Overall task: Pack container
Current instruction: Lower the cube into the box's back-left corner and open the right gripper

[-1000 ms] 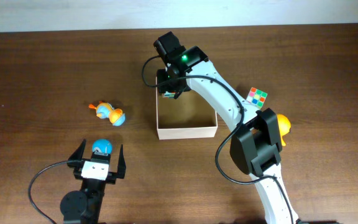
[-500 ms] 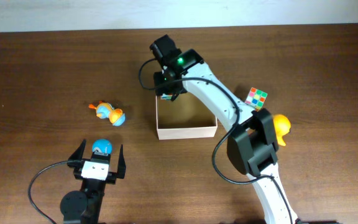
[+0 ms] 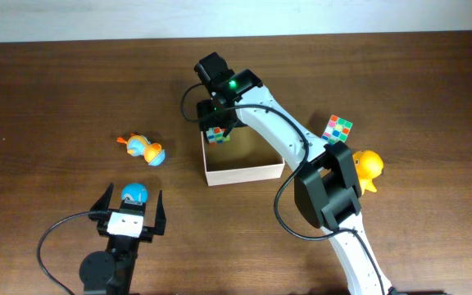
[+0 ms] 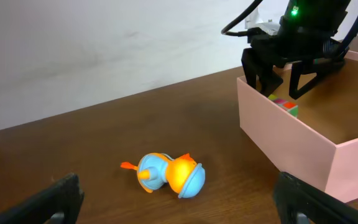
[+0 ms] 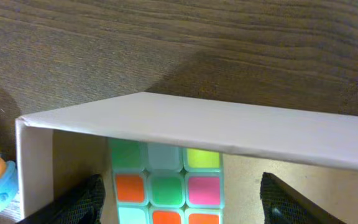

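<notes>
the container [image 3: 245,173] sits mid-counter [image 3: 56,98], and a colourful puzzle cube [image 5: 165,184] lies inside it, tucked into the far-left corner against the walls. the right fingers [image 5: 86,204] stand spread on either side of that cube with a gap showing on both sides, so it looks set down, not pinched. the cube lies straight below and between them, which suggests the way clear is up and back over the wall rather than sideways.

the left fingers [image 4: 55,202] are spread as wide as they go and hold nothing, with a small blue toy [image 3: 133,193] just ahead between them. an orange-and-blue duck [image 4: 169,174] lies on its side left of the container, nearer the left arm. a second puzzle cube [image 3: 340,128] and a yellow duck [image 3: 369,166] wait on the right, nearer the right arm. the packing looks barely begun.
</notes>
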